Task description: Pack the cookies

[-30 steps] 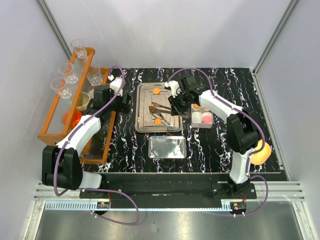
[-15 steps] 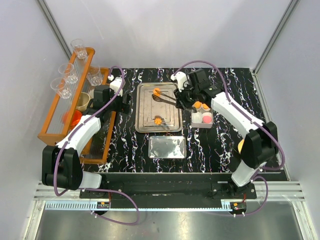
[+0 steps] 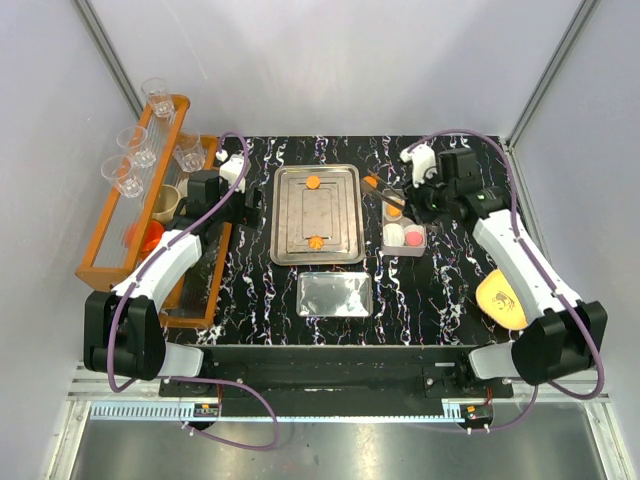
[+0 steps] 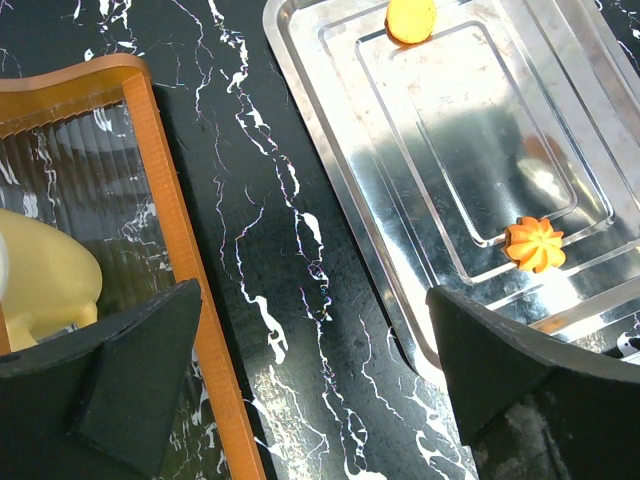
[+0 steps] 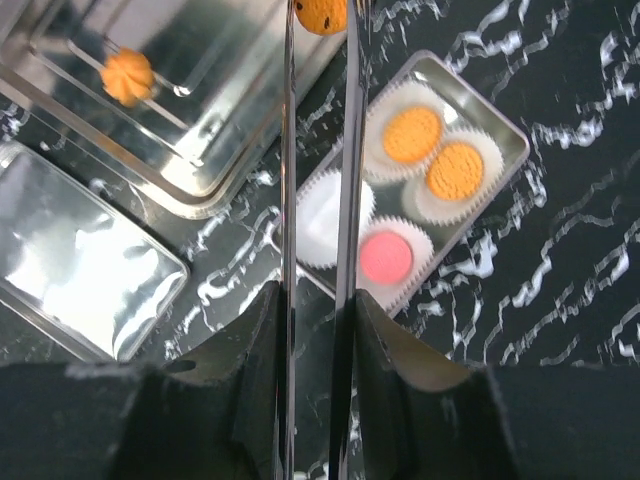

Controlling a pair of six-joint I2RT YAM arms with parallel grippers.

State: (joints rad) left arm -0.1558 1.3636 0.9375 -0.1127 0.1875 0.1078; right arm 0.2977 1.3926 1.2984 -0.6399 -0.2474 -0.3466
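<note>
**Right tool swinging clear of the tray with a cookie in the tongs**

Half a second ago the right tool [image 3: 408,197] was hanging over the metal tray [image 3: 335,215]. Now it is sitting to the right of the tray, above the bench [image 3: 450,290] and close by the small clear box [image 5: 445,75]. It is clenching a pair of long metal tongs [image 3: 388,192], and the tongs are pinching a cookie [image 5: 322,14] at their tips, just off the tray's right edge. With the arm moved aside, a yellow-orange lump [image 3: 503,298] is now showing fully near the right side of the bench.

The left tool [image 4: 315,330] is staying where it was, released with its jaws wide apart, over the bench between the wooden rack [image 4: 165,200] and the tray.

The pinched cookie is showing up round and orange with a few dark specks. Two more are lying where they were on the tray, well apart: a round cookie [image 4: 411,18] at the far end and a flower-shaped cookie [image 4: 534,245] at the near end, both orange. Inside the box, four white paper cups are sitting close together. Two are holding flat orange cookies [image 5: 413,134], one is holding a pink cookie [image 5: 386,257], and one paper cup [image 5: 320,220] is holding nothing.
</note>
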